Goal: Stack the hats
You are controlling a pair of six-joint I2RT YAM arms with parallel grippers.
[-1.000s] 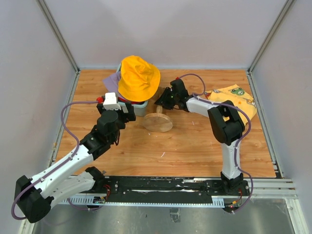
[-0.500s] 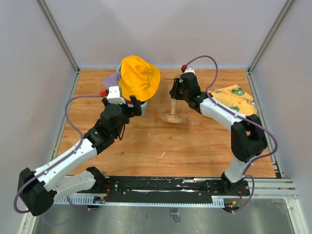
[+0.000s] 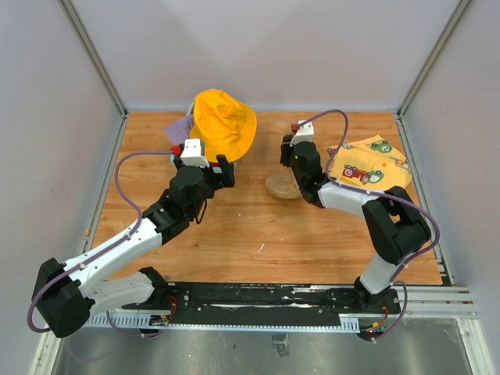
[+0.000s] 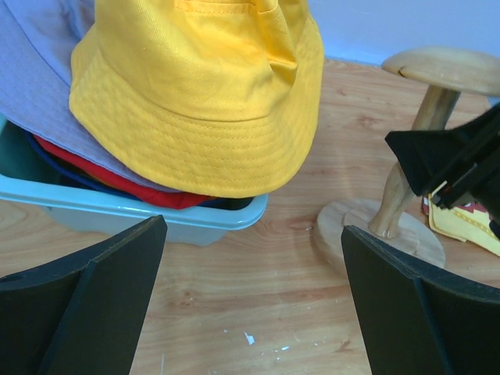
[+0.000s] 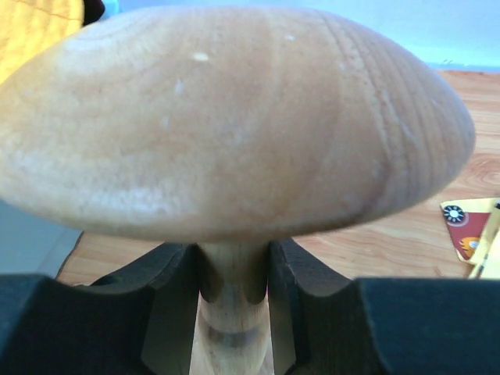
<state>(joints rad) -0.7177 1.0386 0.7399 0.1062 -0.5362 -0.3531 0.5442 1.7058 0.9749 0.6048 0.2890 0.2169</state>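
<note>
Tipped a second ago, the wooden stand (image 3: 281, 185) now stands upright, its stem clamped by the right gripper (image 5: 233, 312). Meanwhile the left gripper (image 4: 250, 308) gapes empty before the yellow hat (image 3: 224, 125), piled in the tub (image 4: 156, 212) at eleven o'clock, probably next for stacking.

Yellow hat (image 3: 223, 125), teal tub (image 4: 156, 215), tan stand (image 5: 234, 117)

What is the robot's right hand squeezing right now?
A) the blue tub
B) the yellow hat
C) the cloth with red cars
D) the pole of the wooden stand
D: in the right wrist view, the right hand has a finger pressed on each side of the pole of the wooden stand, just under its round top.
</note>
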